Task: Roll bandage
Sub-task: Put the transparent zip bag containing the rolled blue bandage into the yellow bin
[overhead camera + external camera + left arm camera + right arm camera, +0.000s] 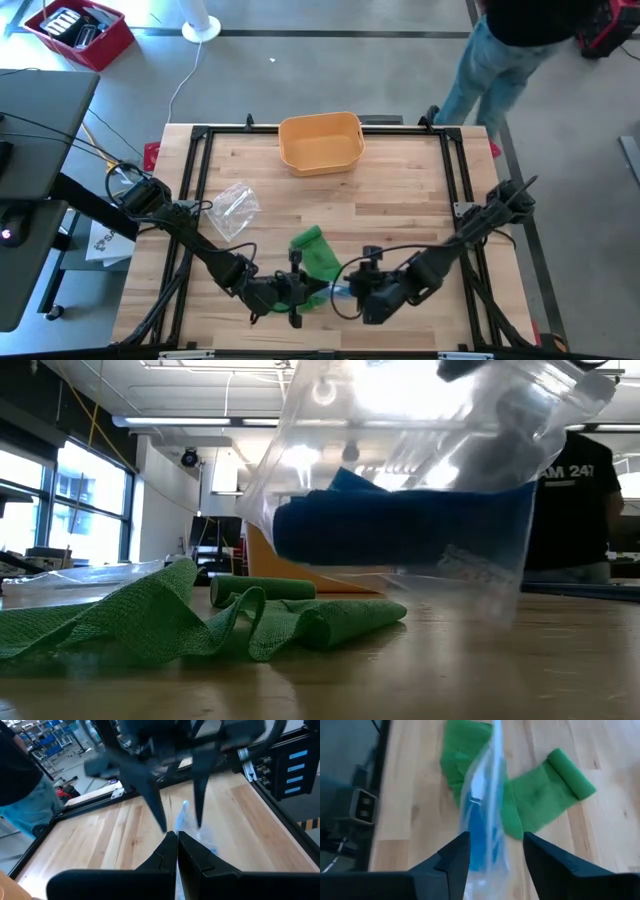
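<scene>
Wooden table (400,190) holds the green bandage (318,255), partly unrolled, near its front edge. Left gripper (312,291), jaws pressed together, pinches a clear bag (482,805). Right gripper (492,851) stands spread around it; the bag could sag onto the bandage.

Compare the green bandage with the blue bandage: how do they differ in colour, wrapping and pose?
The green bandage is bare; the blue bandage sits inside a clear bag. The green bandage lies on the table, mostly unrolled and rumpled; the blue bandage is lifted off it and looks bundled. Both are cloth bandages.
</scene>
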